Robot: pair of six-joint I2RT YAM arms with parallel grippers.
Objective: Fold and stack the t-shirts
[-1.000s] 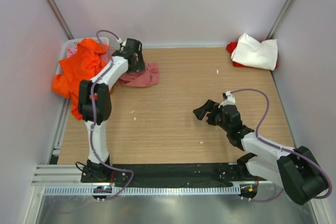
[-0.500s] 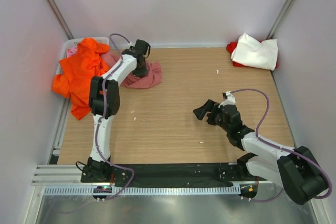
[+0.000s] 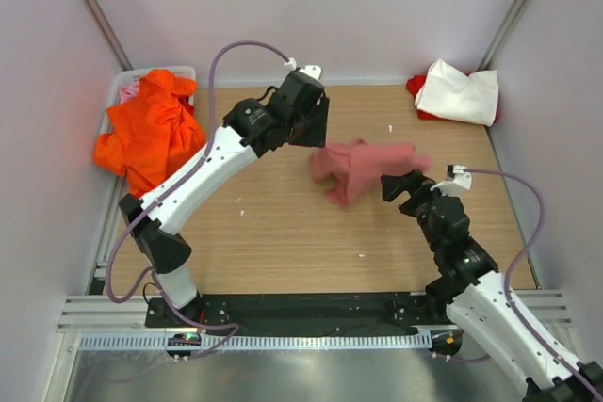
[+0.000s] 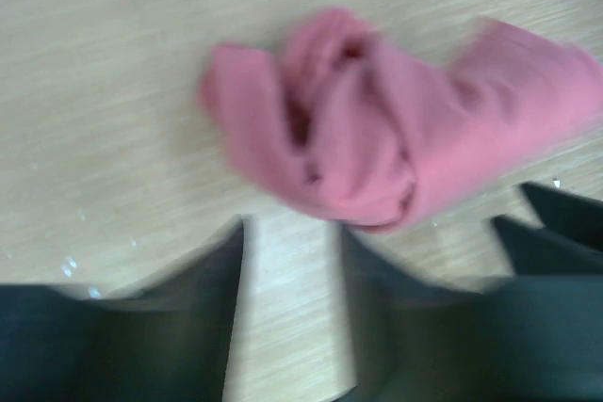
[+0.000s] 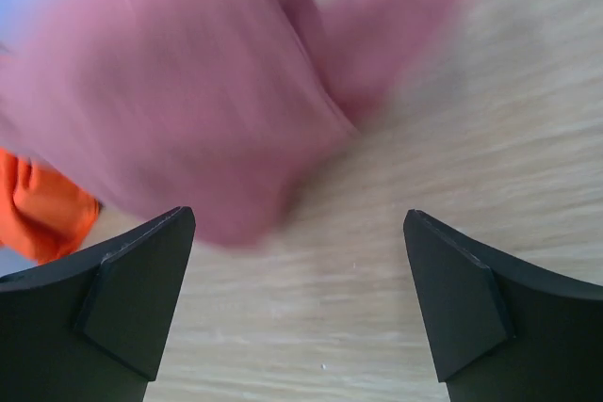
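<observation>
Desk: pale wood-grain top (image 3: 273, 233), grey walls on three sides.
Salmon-pink shirt (image 3: 360, 168): a crumpled bunch at mid-desk, blurred in every view, so I cannot tell whether it is lying flat.
Left claw (image 3: 316, 129): fingers slightly parted with bare wood between them, gripping nothing; the bunch lies just beyond the fingertips.
Right claw (image 3: 400, 183): spread wide and empty, just beside the bunch's right end.
Key relation: the shirt lies between the two claws, its long axis running across the desk from left to right. The right arm looks the nearer, so each claw could likely take one end to spread it.
Other shirts: the orange shirt (image 3: 151, 129) is heaped at the far left, and the white shirt (image 3: 459, 91) lies over the red shirt (image 3: 415, 85) in the far right corner.
Writing: no brand, label or lettering can be read.
</observation>
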